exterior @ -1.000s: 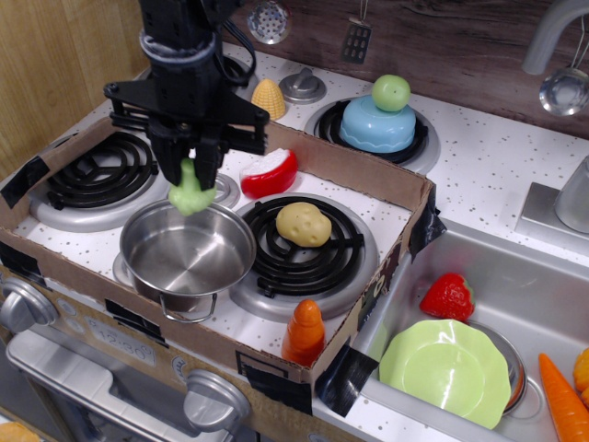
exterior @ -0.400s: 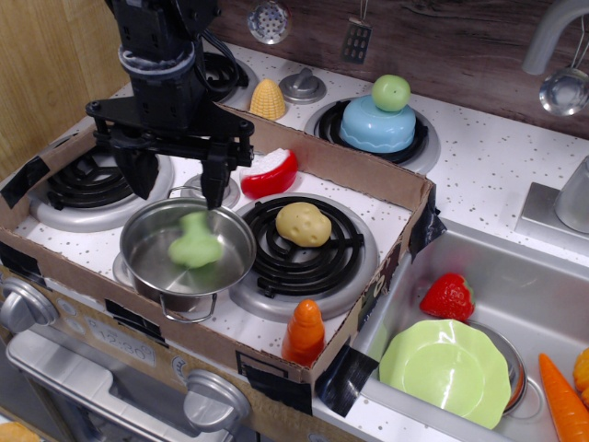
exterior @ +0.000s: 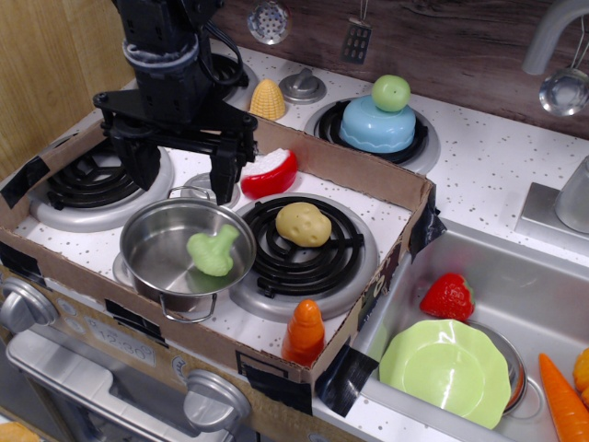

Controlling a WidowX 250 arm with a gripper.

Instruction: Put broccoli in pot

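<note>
- At the near edge of the cardboard tray (exterior: 405, 189), I see an orange carrot-shaped toy (exterior: 304, 333) standing upright just inside the front wall.
- Beside it to the left, the pot (exterior: 152, 241) sits on the toy stove, one wire handle toward me, and the broccoli (exterior: 213, 250) lies inside it against the right wall, free of the claw.
- To the right, in the sink (exterior: 543, 285), I see a lime-green plate (exterior: 446, 370), a strawberry (exterior: 448, 297) just behind it, and a carrot (exterior: 563, 398) at the frame's edge.
- On the burner right of the pot rests a yellow potato (exterior: 304, 224).
- Above the pot's far rim hangs my gripper (exterior: 181, 175), its black fingers (exterior: 224, 178) spread wide and holding nothing.
- Just right of the gripper lies a red-and-white cheese wedge (exterior: 271, 173).
- Farther back, a corn cob (exterior: 268, 98) and a grey stove knob sit side by side.
- On the far right burner, a green ball (exterior: 391, 92) rests on a blue dish (exterior: 378, 126).
</note>
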